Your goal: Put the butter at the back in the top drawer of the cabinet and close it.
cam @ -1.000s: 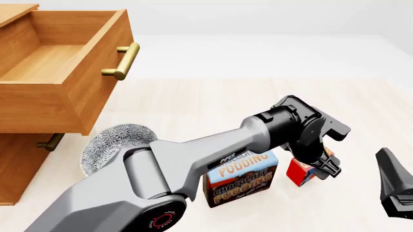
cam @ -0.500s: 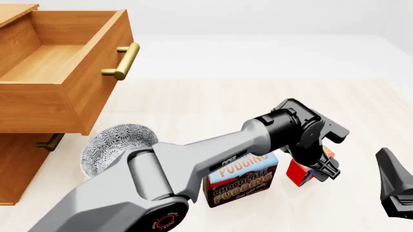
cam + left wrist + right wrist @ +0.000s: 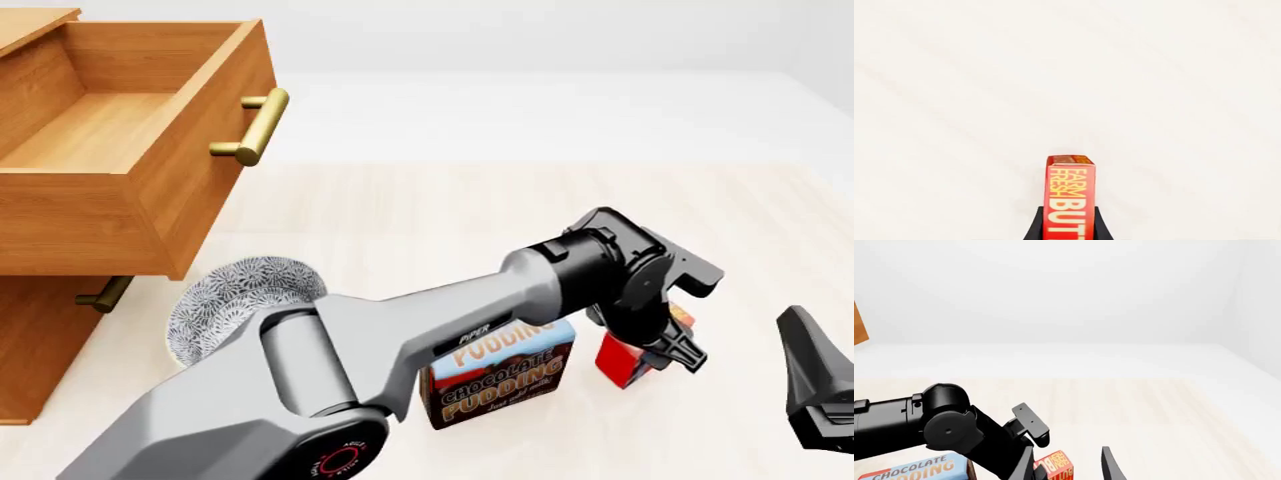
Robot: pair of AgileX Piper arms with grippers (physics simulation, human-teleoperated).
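Two wooden drawers make up the light-brown cabinet (image 3: 40, 330) at the far left of the pale worktop (image 3: 441, 220), and its top drawer (image 3: 120, 150) with the brass bar handle stands pulled fully out, its light interior bare. Just beside the cabinet sits a grey patterned bowl (image 3: 227, 295), and nearer the middle a blue-and-brown chocolate pudding box (image 3: 501, 380) stands upright. Right beside it is the small red butter box (image 3: 621, 358), lying flat on the worktop, well apart from the drawer. The left arm stretches low and diagonally across the pudding box, wrist bent downward, so that the left gripper (image 3: 667, 352) comes at the butter from above; in the left wrist view its black fingers (image 3: 1035, 227) lie along both narrow sides of the box, apparently clamped on it. The right gripper (image 3: 1067, 467) hangs idle to the side with its fingers spread apart. The main risks appear to be these: the forearm passes so close over the pudding box that a careless lift could topple it, and a grip on such a narrow part of the butter could let it twist or slip during the long carry to the drawer.
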